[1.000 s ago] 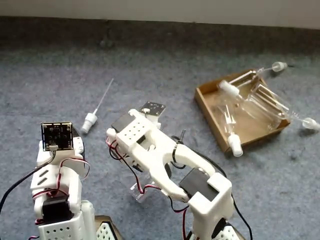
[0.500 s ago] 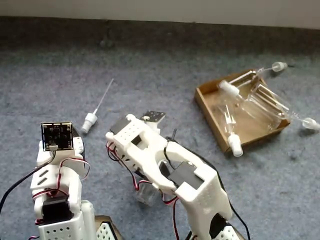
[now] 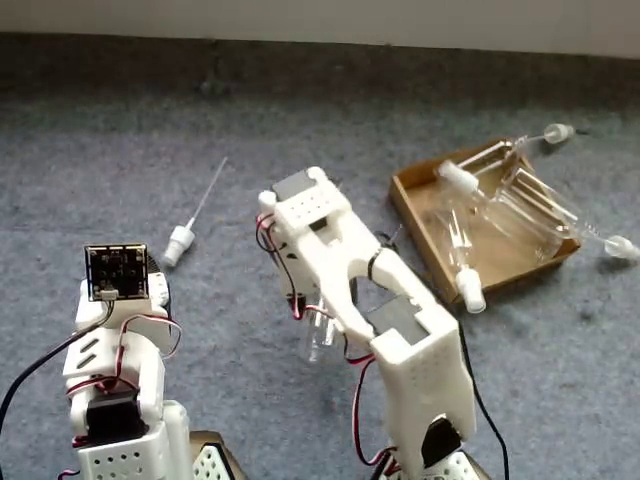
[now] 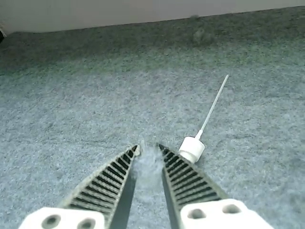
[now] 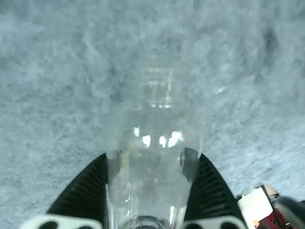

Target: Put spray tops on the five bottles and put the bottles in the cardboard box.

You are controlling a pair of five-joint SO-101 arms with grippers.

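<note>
- My left hand [image 4: 147,149] is narrowly parted, with the spray top [image 4: 192,148] just beside one finger in the left wrist view.
- My right hand [image 5: 151,162] is clamped on a clear bottle [image 5: 157,114], mid-worktop [image 3: 100,150].
- The high view adds the cardboard box [image 3: 412,225] far right, with capped bottles [image 3: 520,215] inside.

Left arm [image 3: 112,370]: folded up at the near left corner of the surface, with its wrist camera board on top.
Left claw [image 4: 147,149]: fingers slightly parted with a narrow gap at the tips, angled down well above the surface.
Right arm [image 3: 345,260]: stretched from the near edge out over the middle of the surface.
Right claw [image 5: 151,160]: closed on a clear bottle [image 5: 153,114], with one finger against each side.
</note>
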